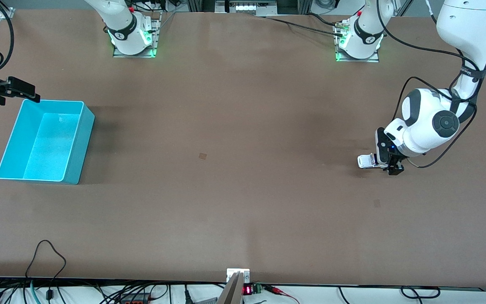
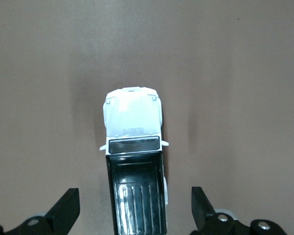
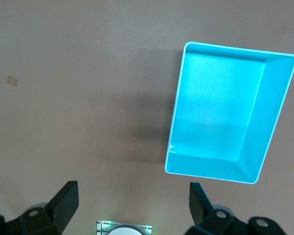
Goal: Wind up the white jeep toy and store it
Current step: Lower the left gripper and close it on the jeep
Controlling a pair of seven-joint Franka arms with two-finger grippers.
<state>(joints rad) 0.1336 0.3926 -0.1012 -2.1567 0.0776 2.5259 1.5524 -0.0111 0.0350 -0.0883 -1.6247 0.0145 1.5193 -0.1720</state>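
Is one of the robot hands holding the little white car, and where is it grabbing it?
No. The left hand is open around the white jeep toy, fingers apart from its sides. The right hand waits open near the cyan bin, empty.

1. Even, bright overhead light covers the brown desk [image 1: 234, 126] in the front view, with no strong glare.
2. The cyan bin [image 1: 44, 141] casts a soft shadow toward the frame's centre.
3. Green lamps glow at the arm bases along the top edge.
4. The wrist views are dimmer; faint vertical shadow bands flank the white jeep toy [image 2: 134, 161], which is sharp.
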